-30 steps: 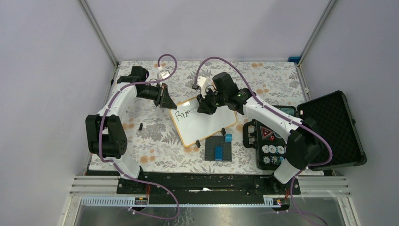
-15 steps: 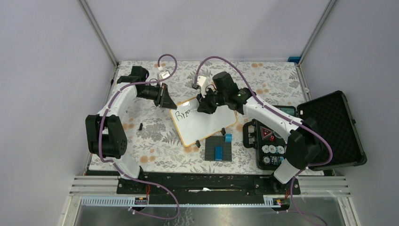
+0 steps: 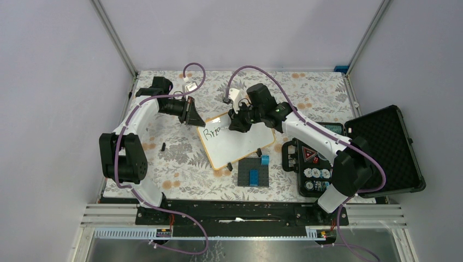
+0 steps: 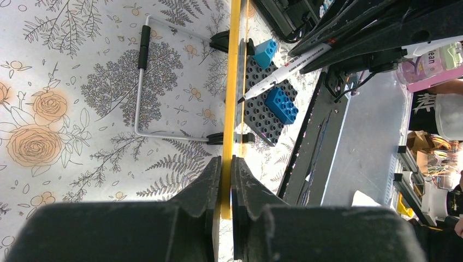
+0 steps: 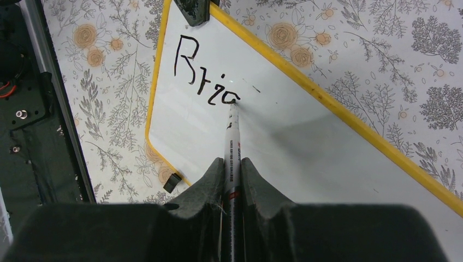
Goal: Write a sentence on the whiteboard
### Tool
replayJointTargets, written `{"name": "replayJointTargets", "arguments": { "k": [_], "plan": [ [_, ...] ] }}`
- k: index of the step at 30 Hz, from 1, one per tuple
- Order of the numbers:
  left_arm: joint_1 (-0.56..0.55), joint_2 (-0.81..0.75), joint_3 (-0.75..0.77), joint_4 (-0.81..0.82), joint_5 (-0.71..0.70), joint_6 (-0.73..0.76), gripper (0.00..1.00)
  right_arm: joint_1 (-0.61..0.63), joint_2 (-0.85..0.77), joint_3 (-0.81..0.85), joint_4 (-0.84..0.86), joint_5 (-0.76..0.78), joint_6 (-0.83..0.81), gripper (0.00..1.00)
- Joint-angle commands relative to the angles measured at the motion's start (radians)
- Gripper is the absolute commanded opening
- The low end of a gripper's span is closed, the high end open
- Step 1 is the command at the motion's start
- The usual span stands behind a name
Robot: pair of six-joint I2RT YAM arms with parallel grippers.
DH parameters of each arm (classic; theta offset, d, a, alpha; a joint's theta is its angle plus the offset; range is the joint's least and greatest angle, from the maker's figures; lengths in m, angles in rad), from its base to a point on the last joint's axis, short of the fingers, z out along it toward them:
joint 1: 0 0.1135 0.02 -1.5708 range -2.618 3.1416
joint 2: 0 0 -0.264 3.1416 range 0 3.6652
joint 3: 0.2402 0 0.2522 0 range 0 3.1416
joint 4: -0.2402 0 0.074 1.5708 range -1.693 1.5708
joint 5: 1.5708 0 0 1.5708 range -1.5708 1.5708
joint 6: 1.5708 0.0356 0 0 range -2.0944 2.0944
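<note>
The whiteboard [image 3: 237,144] with its orange-tan frame lies tilted at mid-table; it also shows in the right wrist view [image 5: 306,136] and edge-on in the left wrist view [image 4: 233,82]. Dark letters "Bri" plus a rounded stroke [image 5: 205,82] stand at its top left corner, also visible from above [image 3: 213,131]. My left gripper [image 3: 192,117] [image 4: 225,180] is shut on the board's frame edge. My right gripper [image 3: 238,124] [image 5: 232,180] is shut on a marker [image 5: 232,142], whose tip touches the board at the last stroke. The marker also shows in the left wrist view [image 4: 284,71].
A dark grey brick plate [image 3: 254,173] with blue bricks sits just in front of the board. An open black case of poker chips [image 3: 349,158] lies at the right. A small black piece [image 3: 164,146] lies left of the board.
The right gripper and marker have shifted very slightly over the board's top left corner. The left arm and board have stayed still.
</note>
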Motion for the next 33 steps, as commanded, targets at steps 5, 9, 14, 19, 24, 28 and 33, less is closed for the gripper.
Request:
{"name": "replayJointTargets", "arguments": {
  "k": [5,9,14,19,24,28,33],
  "plan": [
    [-0.020,-0.027,-0.012,0.001,-0.007,0.016,0.00,0.002,-0.022,-0.041,0.026,-0.002,-0.016,0.00],
    [-0.020,-0.026,-0.011,0.000,-0.008,0.015,0.00,0.007,-0.024,-0.055,0.027,-0.005,-0.016,0.00],
    [-0.020,-0.024,-0.011,0.001,-0.005,0.015,0.00,0.022,-0.024,-0.068,0.027,-0.013,-0.016,0.00],
    [-0.020,-0.025,-0.011,0.001,-0.008,0.016,0.00,0.041,-0.016,-0.067,0.027,-0.019,-0.013,0.00],
    [-0.020,-0.026,-0.015,0.001,-0.008,0.016,0.00,0.051,-0.012,-0.050,0.025,-0.018,-0.009,0.00],
    [-0.020,-0.025,-0.014,0.001,-0.007,0.016,0.00,0.053,-0.017,-0.031,0.026,-0.034,0.002,0.00],
    [-0.020,-0.025,-0.013,0.000,-0.008,0.016,0.00,0.053,-0.053,-0.013,0.007,-0.079,0.017,0.00]
  ]
}}
